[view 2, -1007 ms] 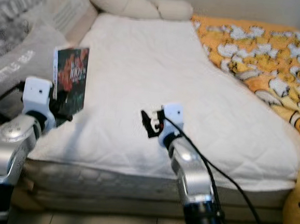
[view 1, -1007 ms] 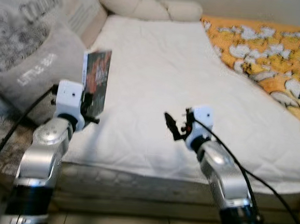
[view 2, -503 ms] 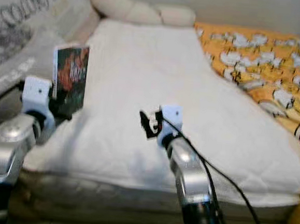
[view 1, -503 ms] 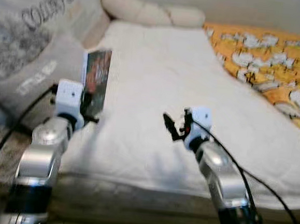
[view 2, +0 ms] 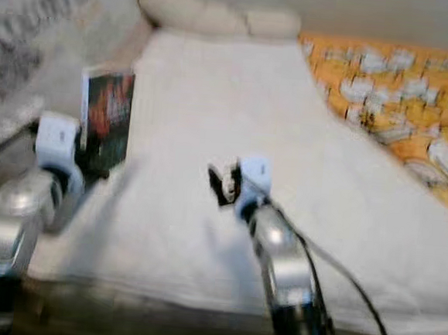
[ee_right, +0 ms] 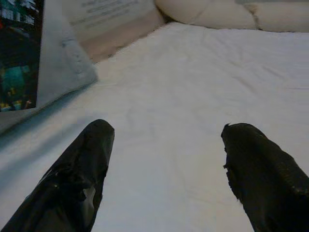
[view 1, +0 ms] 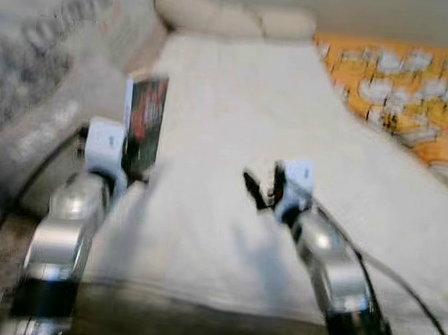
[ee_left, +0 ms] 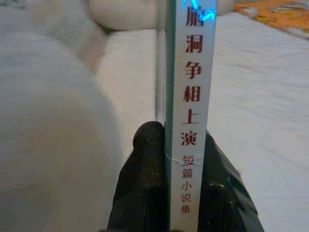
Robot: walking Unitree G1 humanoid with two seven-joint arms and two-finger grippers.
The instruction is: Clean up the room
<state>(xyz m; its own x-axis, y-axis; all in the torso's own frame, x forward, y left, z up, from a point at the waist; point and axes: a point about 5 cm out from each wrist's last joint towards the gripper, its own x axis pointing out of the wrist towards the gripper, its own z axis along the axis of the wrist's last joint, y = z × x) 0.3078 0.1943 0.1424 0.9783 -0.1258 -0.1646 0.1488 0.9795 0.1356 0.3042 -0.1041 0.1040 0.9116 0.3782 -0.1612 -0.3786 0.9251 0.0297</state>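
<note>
Camera drifted and blurred since earlier, left gripper (ee_left: pixel 186 159) still clamping upright book (view 1: pixel 143 124) at 10 o'clock, right gripper (ee_right: pixel 166 164) spread wide above white mattress (view 1: pixel 235 122), holding nothing.

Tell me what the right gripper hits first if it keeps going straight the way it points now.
Probably the white mattress cover. The right gripper, fingers spread, points low across it toward the cream pillow at the head of the bed; nothing lies between, though depth is unclear.
</note>
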